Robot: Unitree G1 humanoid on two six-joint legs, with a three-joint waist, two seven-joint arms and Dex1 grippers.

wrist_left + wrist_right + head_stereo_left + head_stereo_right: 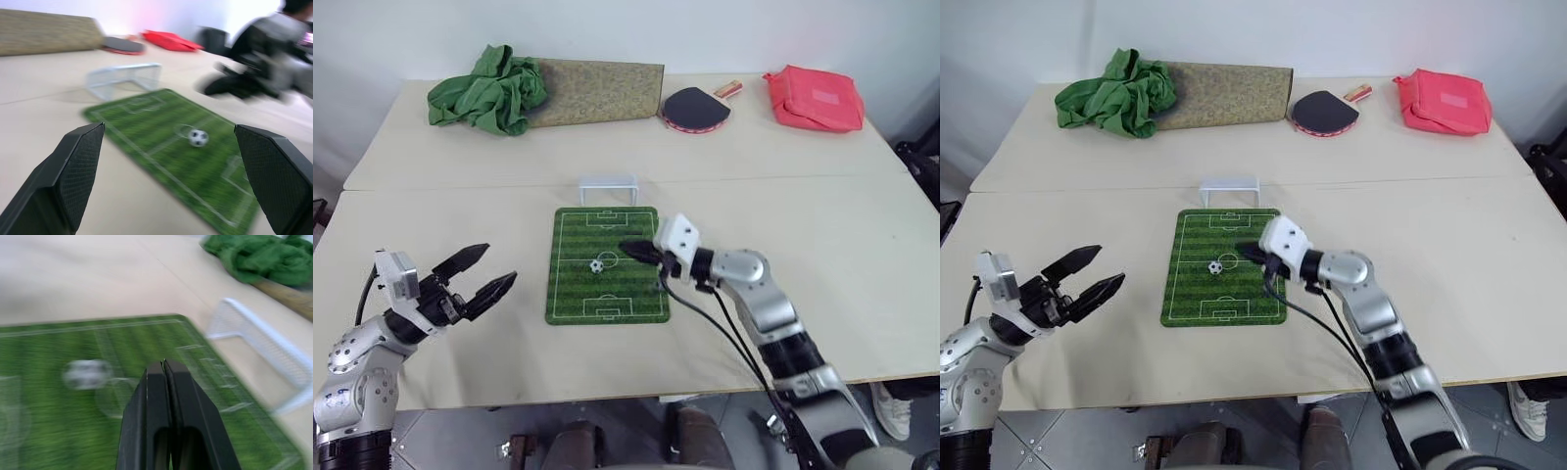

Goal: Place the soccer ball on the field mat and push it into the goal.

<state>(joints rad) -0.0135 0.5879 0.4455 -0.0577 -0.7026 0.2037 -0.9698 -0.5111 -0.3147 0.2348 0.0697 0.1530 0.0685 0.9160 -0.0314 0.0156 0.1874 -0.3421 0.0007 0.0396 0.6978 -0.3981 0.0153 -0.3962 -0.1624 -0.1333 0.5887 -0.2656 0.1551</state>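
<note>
ball: soccer ball (pixel 596 264) sits mid field mat (pixel 570 298), I see it free
goal: goal (pixel 608 189) at mat's far end
R: right gripper (pixel 628 249) fingers closed, empty, near ball
L: left gripper (pixel 481 271) fingers spread, empty, off mat

Soccer ball (pixel 596 264) on field mat (pixel 570 294)

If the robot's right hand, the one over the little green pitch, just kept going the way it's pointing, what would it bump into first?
Probably the soccer ball. The right hand, fingers shut, points across the field mat toward its centre, where the ball sits just ahead. It may hang slightly above and goalward of the ball, so it could pass over.
</note>
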